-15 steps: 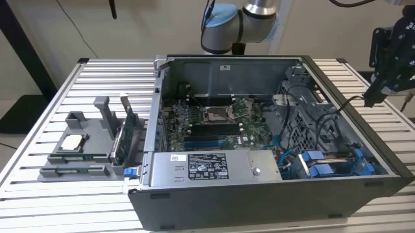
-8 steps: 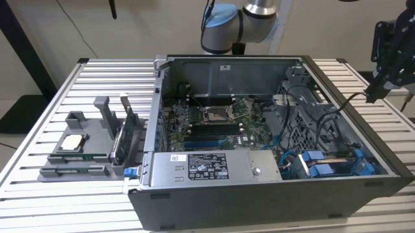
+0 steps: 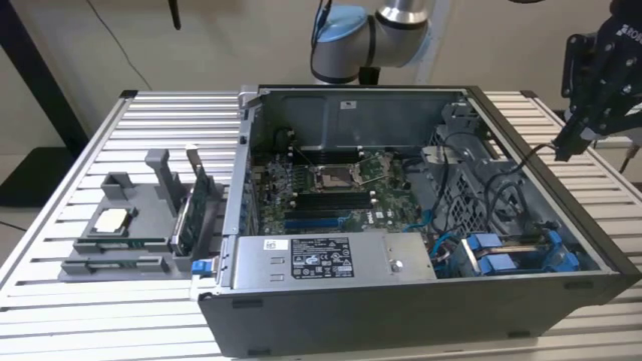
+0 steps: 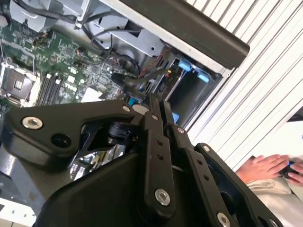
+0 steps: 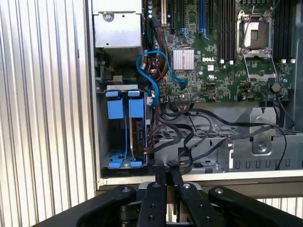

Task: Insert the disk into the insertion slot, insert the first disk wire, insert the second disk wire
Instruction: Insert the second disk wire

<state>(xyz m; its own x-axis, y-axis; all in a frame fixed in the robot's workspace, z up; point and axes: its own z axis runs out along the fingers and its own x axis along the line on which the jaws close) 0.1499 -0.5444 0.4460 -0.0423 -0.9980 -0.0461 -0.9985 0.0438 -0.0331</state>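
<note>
Gripper: my gripper (image 5: 163,172) hung above the case rim on the exterior view's right, fingers closed on a black cable.

Disk: I judged the disk (image 5: 135,135) to be seated already, standing on edge in its blue carrier down in the cage, with a second blue carrier (image 5: 113,105) just beside it.

Insertion slot: the insertion slot (image 5: 105,158), the grey bay in the case corner next to the power supply (image 3: 321,256), held both blue frames.

Wires: black cables (image 5: 189,137) lay loose between the bay and the motherboard (image 5: 222,56); I could not tell whether any was plugged into the drive.

Progress: first step looked done to me; both wire steps I counted as still open (a cable still in my grip).

Bystander: a person's hands (image 4: 270,168) rested beyond the table edge, well apart from the work.
</note>
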